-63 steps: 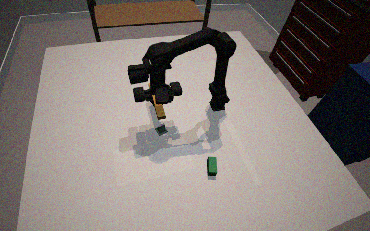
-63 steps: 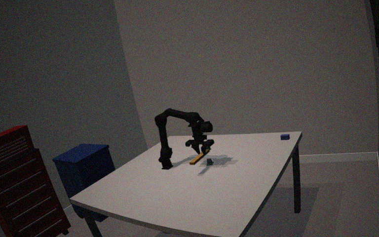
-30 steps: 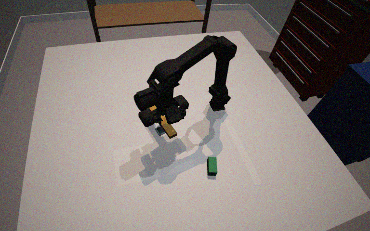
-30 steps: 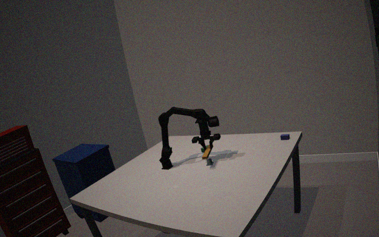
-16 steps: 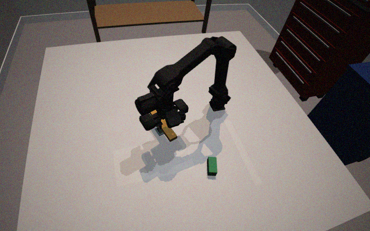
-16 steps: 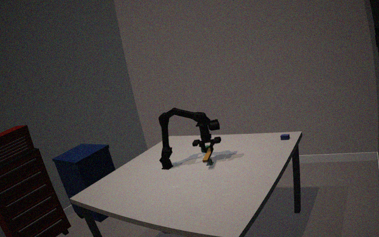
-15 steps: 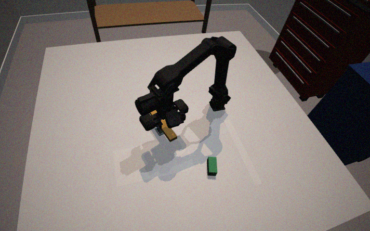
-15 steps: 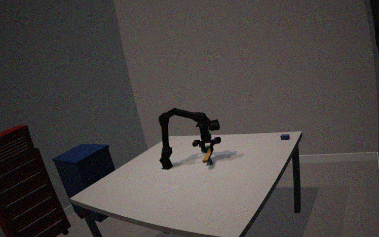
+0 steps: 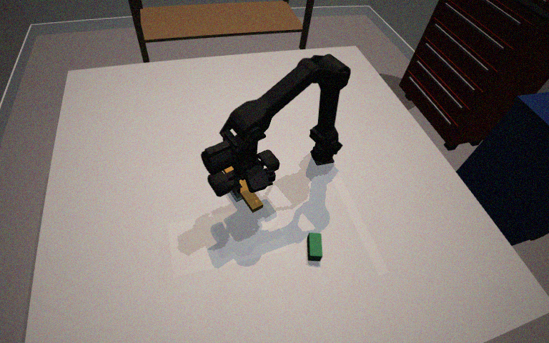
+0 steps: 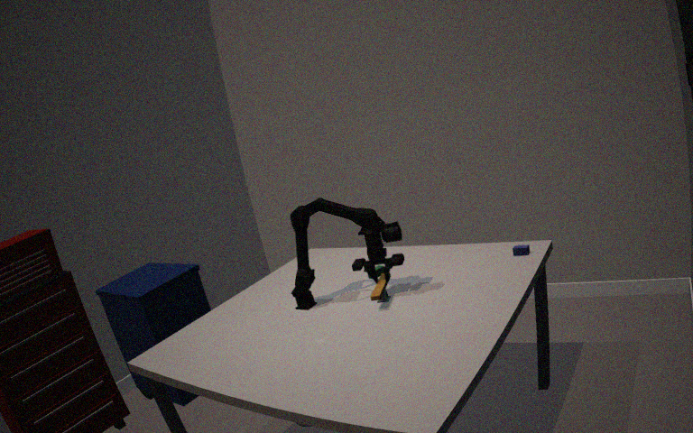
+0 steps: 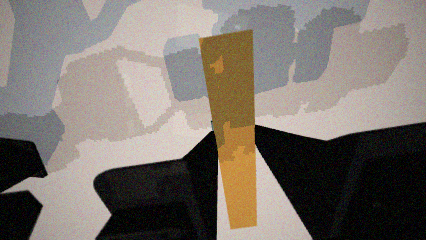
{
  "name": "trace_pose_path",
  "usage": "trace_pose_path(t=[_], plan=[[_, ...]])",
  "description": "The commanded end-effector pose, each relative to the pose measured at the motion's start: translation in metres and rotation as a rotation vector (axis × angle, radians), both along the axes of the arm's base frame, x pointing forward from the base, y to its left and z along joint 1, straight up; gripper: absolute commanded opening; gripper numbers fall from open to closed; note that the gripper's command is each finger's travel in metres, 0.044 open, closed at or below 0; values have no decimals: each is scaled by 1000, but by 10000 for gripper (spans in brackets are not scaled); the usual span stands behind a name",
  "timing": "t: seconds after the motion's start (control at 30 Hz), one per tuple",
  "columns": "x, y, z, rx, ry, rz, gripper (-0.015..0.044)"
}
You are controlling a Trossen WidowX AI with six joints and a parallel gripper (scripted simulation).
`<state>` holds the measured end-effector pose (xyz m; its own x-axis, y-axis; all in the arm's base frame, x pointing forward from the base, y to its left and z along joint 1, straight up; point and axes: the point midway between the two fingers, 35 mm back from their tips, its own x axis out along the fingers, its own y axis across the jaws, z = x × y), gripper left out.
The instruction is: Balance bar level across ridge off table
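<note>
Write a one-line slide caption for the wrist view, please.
Gripper shut on the orange bar, held above the shadowed white table.

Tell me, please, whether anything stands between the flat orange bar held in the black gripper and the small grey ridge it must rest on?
Nothing visible does. The gripper holds the flat orange bar directly above the small grey ridge, which it mostly hides. The green block lies well aside on the white table.
</note>
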<state>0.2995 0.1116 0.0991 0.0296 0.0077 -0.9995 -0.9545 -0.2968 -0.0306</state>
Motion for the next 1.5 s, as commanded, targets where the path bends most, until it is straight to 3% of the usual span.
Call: trace_pose_path(t=[0.0,1.47], plan=[[0,0,0,3,0,6,0],[0,0,-4,3,0,6,0]])
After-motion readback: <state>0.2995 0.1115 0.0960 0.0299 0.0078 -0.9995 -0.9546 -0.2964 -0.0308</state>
